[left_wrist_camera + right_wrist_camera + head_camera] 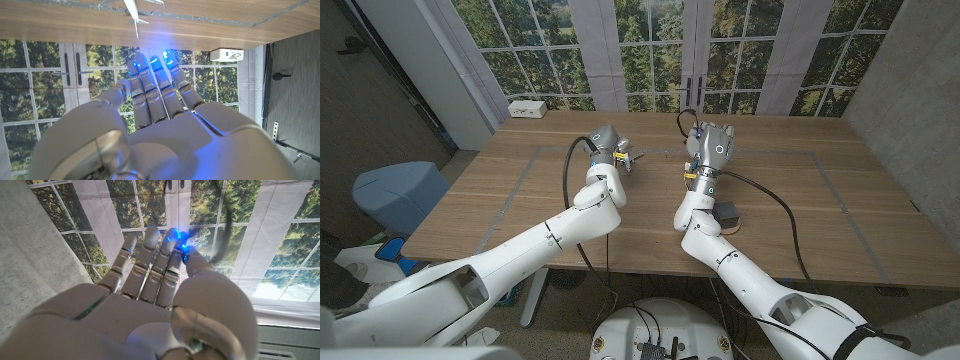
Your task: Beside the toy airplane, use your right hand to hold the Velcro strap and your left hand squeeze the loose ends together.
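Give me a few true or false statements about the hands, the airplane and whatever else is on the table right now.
1. The toy airplane lies on the wooden table. True.
2. The left hand grips the airplane. False: it holds nothing, fingers extended, apart from the airplane.
3. The right hand holds the Velcro strap. True: its fingers pinch it.
4. A white power strip sits at the table's far left corner. True.
5. The table is black metal. False: it is wood.
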Controlling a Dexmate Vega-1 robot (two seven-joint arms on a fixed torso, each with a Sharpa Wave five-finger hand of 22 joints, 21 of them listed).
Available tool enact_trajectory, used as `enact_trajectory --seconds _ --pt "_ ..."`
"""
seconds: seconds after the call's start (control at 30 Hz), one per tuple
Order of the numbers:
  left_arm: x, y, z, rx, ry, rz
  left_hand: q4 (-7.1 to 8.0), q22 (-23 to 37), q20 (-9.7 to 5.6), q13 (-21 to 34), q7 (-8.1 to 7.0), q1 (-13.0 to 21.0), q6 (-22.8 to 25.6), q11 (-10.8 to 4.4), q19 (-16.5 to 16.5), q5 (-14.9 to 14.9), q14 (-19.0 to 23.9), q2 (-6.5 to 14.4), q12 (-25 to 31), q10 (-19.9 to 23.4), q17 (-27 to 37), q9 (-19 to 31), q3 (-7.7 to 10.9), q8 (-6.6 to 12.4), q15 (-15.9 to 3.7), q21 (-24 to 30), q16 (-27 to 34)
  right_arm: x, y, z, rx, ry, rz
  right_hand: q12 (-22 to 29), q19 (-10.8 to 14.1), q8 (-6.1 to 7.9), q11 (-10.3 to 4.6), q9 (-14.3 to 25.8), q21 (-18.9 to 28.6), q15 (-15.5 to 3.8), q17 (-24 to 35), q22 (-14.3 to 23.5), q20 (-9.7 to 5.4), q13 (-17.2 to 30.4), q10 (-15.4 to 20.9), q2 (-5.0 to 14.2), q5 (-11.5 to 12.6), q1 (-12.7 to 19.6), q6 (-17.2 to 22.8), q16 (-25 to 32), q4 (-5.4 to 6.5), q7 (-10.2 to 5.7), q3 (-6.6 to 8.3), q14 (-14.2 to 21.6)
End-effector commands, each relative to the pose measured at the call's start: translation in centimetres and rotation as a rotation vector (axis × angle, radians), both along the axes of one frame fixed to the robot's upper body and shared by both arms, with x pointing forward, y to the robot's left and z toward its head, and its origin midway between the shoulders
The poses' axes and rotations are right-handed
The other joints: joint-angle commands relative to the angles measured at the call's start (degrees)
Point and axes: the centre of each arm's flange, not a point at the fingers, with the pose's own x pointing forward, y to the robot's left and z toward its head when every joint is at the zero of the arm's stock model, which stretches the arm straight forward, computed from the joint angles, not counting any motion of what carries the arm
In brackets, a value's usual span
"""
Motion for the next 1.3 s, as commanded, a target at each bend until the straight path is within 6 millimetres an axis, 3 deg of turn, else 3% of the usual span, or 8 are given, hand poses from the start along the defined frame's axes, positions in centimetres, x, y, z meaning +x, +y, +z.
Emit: enact_trajectory --seconds 0.03,0.1,0.23,0.43,0.77,1.17,1.23,1.3 --pt "-0.5 1.5 -1.1 -0.098 -0.131 -0.162 -0.52 -1.43 1.23 -1.23 -2.15 -7.12 -10.21 2.28 -3.35 0.01 -2.99 -3.21 -3.94 -8.37 -1.23 -2.0 -4.14 -1.6 -1.52 -0.3 -2.09 0.0 -0.4 -0.1 -0.015 -0.008 -0.014 -0.23 0.26 -0.05 -0.08 -0.22 0.57 -6.31 0.26 0.16 -0.31 -0.15 0.84 -0.24 -0.18 0.37 0.75 -0.33 -0.24 0.01 0.48 0.71" --pt "-0.4 2.1 -1.3 -0.127 -0.149 -0.226 -0.34 -2.56 2.2 -1.89 -3.06 -10.52 -14.43 2.87 -5.77 0.07 -6.03 -3.57 -5.1 -12.98 -1.81 -2.99 -5.5 -1.45 -0.04 -1.26 -3.67 0.0 -0.4 -0.1 -0.019 -0.009 -0.013 -0.18 0.27 -0.09 -0.22 -0.32 0.62 -6.32 0.3 0.14 -0.38 0.04 0.73 -0.3 -0.22 0.36 0.82 -0.37 -0.24 0.01 0.5 0.79" --pt "-0.3 2.7 -1.4 -0.155 -0.163 -0.311 0.0 -4.28 2.78 -2.77 -4.65 -14.39 -19.28 3.54 -8.45 0.31 -9.95 -3.38 -5.48 -18.18 -2.46 -3.84 -6.52 -1.36 0.68 -2.7 -5.31 0.2 -0.3 -0.2 -0.021 -0.006 -0.014 -0.22 0.25 -0.15 -0.08 -0.49 0.69 -6.34 0.33 0.12 -0.36 -0.09 0.91 -0.38 -0.27 0.37 0.89 -0.48 -0.25 0.05 0.55 0.85" --pt "-0.1 3.3 -1.6 -0.187 -0.163 -0.403 0.55 -5.79 3.36 -3.43 -5.91 -17.31 -21.99 3.69 -10.92 0.53 -13.27 -2.43 -5.55 -22.12 -2.88 -4.22 -6.88 -1.23 1.01 -4.16 -6.11 0.3 -0.4 -0.2 -0.028 0.003 -0.015 -0.24 0.2 -0.24 -0.07 -0.7 0.78 -6.35 0.33 0.1 -0.43 -0.06 0.88 -0.4 -0.32 0.38 0.98 -0.62 -0.22 0.01 0.6 0.92" --pt "0.3 4.3 -1.7 -0.263 -0.146 -0.599 0.88 -7.73 2.74 -4.31 -8.13 -21.03 -25.91 3.95 -13.59 0.79 -18.68 -1.83 -5.73 -28.25 -3.51 -4.55 -7.26 -1.25 1.66 -6.16 -6.78 0.2 -0.7 -0.1 -0.04 0.016 -0.019 -0.28 0.13 -0.44 -0.19 -1.02 0.94 -6.29 0.52 0.06 -0.52 0.08 0.76 -0.43 -0.35 0.22 0.97 -0.78 -0.09 0.04 0.65 0.98" --pt "1.1 4.7 -1.7 -0.324 -0.099 -0.818 2.15 -8.84 1.28 -5.19 -8.39 -26.98 -33.71 2.48 -18.22 1.5 -28.57 -1.68 -5.71 -37.94 -4.02 -4.94 -8.3 -1.59 1.3 -9.8 -7.17 0.2 -1.4 -0.3 -0.048 0.056 -0.017 -0.34 0.08 -0.6 -0.12 -1.38 1.13 -6.32 0.57 0.03 -0.55 0.02 0.94 -0.47 -0.36 0.16 1.12 -0.99 -0.06 0.02 0.71 1.07" --pt "1.2 4.8 -1.7 -0.331 -0.096 -0.861 2.3 -8.94 0.86 -5.31 -8.49 -27.82 -34.36 0.88 -18.86 1.71 -30.67 -1.63 -5.74 -39.73 -4.13 -4.98 -8.36 -1.33 1.39 -10.51 -7.21 0.1 -1.5 -0.3 -0.059 0.078 -0.024 -0.39 0.12 -0.63 -0.11 -1.43 1.18 -6.34 0.59 0.02 -0.57 0.08 0.78 -0.49 -0.35 0.17 1.13 -1.05 -0.08 0.0 0.75 1.05" --pt "1.2 4.8 -1.7 -0.335 -0.1 -0.885 2.36 -8.98 0.64 -5.35 -8.19 -28.16 -34.9 0.61 -19.01 1.8 -31.61 -1.62 -5.68 -40.26 -4.17 -4.98 -8.38 -1.39 1.18 -10.79 -7.25 0.1 -1.6 -0.2 -0.076 0.1 -0.029 -0.41 0.21 -0.7 -0.18 -1.51 1.25 -6.37 0.53 0.01 -0.57 0.16 0.66 -0.52 -0.35 0.21 1.06 -1.13 -0.12 -0.03 0.76 1.05"
